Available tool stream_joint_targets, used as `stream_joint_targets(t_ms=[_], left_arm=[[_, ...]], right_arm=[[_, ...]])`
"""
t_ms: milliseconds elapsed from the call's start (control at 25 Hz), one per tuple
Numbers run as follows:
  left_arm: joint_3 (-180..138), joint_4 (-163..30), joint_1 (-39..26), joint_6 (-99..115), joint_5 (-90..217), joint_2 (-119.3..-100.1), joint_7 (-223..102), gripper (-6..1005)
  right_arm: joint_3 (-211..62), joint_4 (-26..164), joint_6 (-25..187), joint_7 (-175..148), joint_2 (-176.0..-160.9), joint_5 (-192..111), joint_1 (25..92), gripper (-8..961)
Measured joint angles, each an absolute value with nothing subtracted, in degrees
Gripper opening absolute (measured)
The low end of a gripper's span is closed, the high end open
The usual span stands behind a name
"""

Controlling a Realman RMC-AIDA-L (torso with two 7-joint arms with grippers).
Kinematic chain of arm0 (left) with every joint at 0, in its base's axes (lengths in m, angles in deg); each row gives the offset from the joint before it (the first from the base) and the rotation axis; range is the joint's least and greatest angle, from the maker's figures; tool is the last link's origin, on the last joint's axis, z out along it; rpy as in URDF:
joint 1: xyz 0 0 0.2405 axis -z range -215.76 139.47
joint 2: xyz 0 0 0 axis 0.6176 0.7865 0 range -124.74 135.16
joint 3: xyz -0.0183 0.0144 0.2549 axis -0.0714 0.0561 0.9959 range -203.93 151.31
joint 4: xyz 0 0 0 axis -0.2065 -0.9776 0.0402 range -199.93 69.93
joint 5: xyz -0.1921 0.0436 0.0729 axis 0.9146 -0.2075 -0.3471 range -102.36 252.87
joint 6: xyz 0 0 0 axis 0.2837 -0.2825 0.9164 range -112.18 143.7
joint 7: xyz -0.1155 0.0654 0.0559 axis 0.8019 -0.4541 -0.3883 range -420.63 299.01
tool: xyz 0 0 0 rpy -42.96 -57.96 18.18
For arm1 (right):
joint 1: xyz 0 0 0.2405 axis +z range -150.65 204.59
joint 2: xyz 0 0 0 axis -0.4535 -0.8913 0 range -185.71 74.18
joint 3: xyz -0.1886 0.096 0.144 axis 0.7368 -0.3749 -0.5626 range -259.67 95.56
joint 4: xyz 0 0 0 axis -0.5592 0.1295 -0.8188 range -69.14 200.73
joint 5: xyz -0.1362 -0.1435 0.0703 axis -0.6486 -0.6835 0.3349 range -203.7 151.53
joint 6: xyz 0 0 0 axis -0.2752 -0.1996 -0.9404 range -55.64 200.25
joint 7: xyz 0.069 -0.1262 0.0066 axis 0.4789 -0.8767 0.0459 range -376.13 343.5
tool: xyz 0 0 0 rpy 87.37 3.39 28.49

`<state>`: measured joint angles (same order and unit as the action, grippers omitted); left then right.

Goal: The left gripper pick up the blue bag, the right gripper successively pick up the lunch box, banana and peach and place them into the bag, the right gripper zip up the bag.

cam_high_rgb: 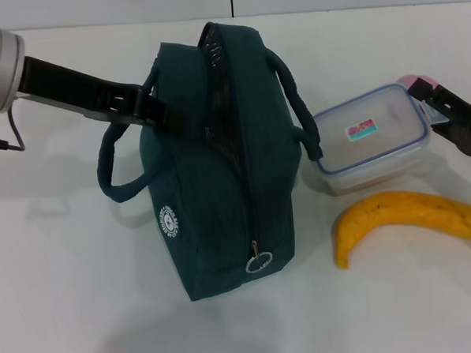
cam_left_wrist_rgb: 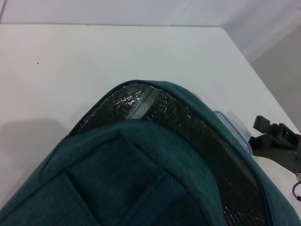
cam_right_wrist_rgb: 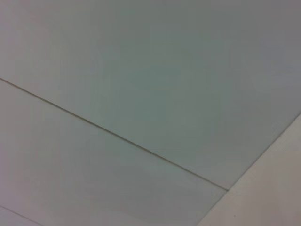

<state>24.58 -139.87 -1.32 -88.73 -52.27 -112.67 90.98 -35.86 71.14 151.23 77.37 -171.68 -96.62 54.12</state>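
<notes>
The blue bag (cam_high_rgb: 211, 170) stands mid-table with its top zip open, showing the dark lining (cam_left_wrist_rgb: 188, 122). My left gripper (cam_high_rgb: 147, 107) comes in from the left and is shut on the bag's side panel by a handle. The clear lunch box (cam_high_rgb: 372, 138) with a blue rim lies right of the bag, its corner (cam_left_wrist_rgb: 235, 128) also in the left wrist view. In front of it lies the yellow banana (cam_high_rgb: 411, 217). Only a pink sliver of the peach (cam_high_rgb: 417, 80) shows behind my right gripper (cam_high_rgb: 424, 108), which is open at the box's right end.
The white table (cam_high_rgb: 76, 295) stretches wide on the left and in front of the bag. A zip pull ring (cam_high_rgb: 258, 261) hangs at the bag's near end. The right wrist view holds only plain pale surfaces with a seam (cam_right_wrist_rgb: 117, 136).
</notes>
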Motion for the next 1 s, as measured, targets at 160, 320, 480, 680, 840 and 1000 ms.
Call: stream_joint_targets(t_ms=[160, 320, 480, 680, 840, 1000], left_arm=[[24.6, -139.6, -1.3, -88.7, -52.3, -112.52, 91.0, 41], [24.5, -139.6, -1.3, -88.6, -52.3, -112.51, 90.5, 41], [24.3, -138.5, -1.3, -88.1, -52.4, -112.50, 90.0, 41], [24.2, -137.2, -1.1, -87.7, -52.4, -112.31, 89.7, 41], [24.1, -136.2, -1.0, -87.3, -52.3, -111.99, 89.7, 41], [24.1, -136.1, -0.7, -87.2, -52.2, -111.95, 89.7, 41]], right_arm=[[-35.9, 70.4, 150.9, 78.5, -171.82, -96.4, 54.4, 720], [-35.9, 69.7, 150.5, 79.4, -171.82, -96.3, 54.4, 713], [-35.9, 69.6, 150.1, 79.7, -171.85, -96.3, 54.5, 624], [-35.9, 69.1, 148.3, 79.8, -171.97, -96.3, 54.7, 513], [-35.8, 68.8, 148.1, 79.8, -171.99, -96.2, 55.0, 385], [-35.4, 68.9, 149.1, 79.8, -171.97, -96.4, 55.4, 246]])
